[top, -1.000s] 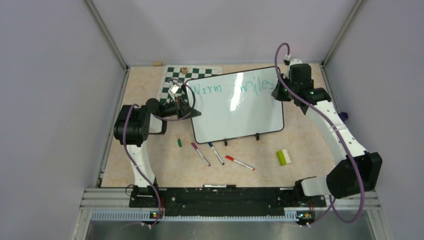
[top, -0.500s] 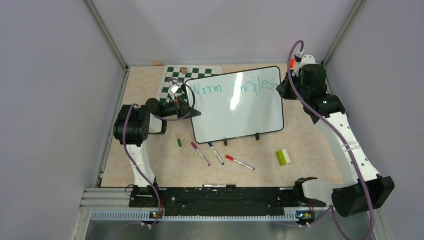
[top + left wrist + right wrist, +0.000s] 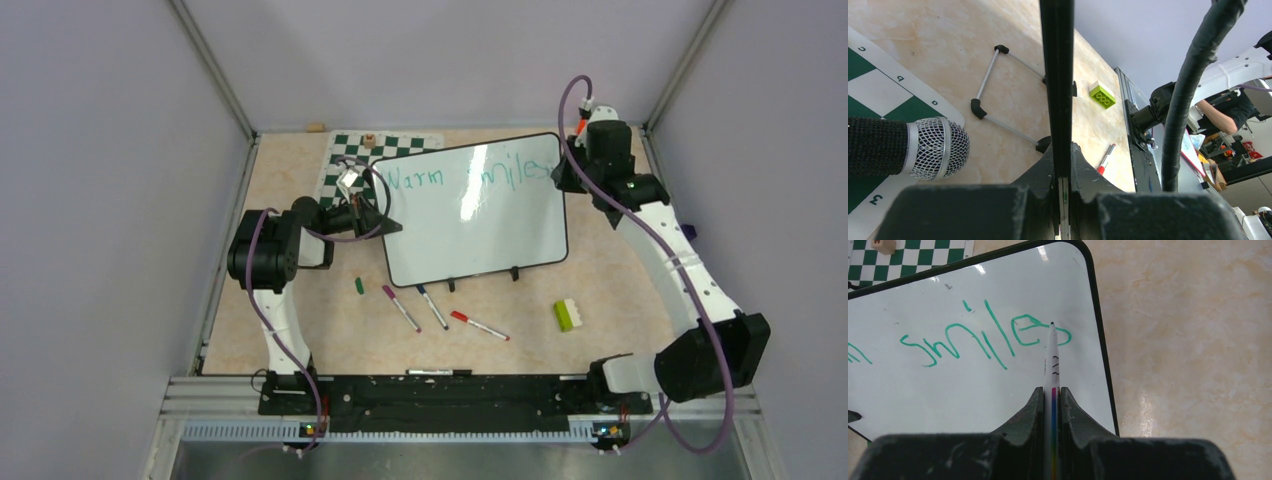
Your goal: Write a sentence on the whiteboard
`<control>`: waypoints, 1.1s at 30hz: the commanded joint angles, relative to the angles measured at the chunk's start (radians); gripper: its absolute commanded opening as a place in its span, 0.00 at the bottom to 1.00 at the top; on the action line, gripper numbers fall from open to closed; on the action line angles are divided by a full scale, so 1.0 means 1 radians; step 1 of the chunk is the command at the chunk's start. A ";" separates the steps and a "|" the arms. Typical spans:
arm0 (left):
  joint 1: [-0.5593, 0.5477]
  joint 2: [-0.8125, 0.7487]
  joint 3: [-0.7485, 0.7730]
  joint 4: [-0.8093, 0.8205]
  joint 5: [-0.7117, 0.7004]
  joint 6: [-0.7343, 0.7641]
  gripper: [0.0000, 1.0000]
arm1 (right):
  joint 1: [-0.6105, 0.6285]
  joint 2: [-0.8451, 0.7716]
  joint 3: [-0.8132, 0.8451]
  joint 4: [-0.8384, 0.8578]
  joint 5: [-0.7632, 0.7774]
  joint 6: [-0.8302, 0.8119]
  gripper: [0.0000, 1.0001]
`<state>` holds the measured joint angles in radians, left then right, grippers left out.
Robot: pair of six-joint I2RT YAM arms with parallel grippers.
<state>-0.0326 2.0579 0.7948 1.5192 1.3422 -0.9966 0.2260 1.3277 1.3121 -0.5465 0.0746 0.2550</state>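
**On the table: whiteboard clamped at one edge, marker at the end of the second word**

On the beige table (image 3: 300, 330) the whiteboard (image 3: 470, 225) sits mid-surface, its far left corner overlapping the green-and-white chess mat (image 3: 345, 165). The left gripper (image 3: 1062, 150) is clenched on the board's left edge, which runs edge-on between its fingers in the left wrist view. The right gripper (image 3: 1052, 392) is at the board's far right corner, clamped on a white marker (image 3: 1052, 357). The sentence (image 3: 465, 178) reads "Warm smiles" in teal along the far edge, and the marker tip is at the final letter; contact cannot be confirmed. Near the board's front edge lie three loose markers (image 3: 432, 306), a lime-green block (image 3: 568, 314) and a small green cap (image 3: 359, 285).
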 commanded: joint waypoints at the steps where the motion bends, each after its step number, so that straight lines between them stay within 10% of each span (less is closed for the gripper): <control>1: 0.021 -0.013 0.014 0.101 -0.038 0.031 0.00 | -0.008 0.017 0.057 0.062 0.022 0.006 0.00; 33: 0.022 -0.014 0.011 0.101 -0.039 0.033 0.00 | -0.007 0.077 0.059 0.031 -0.071 -0.012 0.00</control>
<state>-0.0326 2.0579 0.7948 1.5185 1.3399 -1.0012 0.2260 1.3964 1.3308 -0.5045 0.0158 0.2539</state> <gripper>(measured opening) 0.091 0.097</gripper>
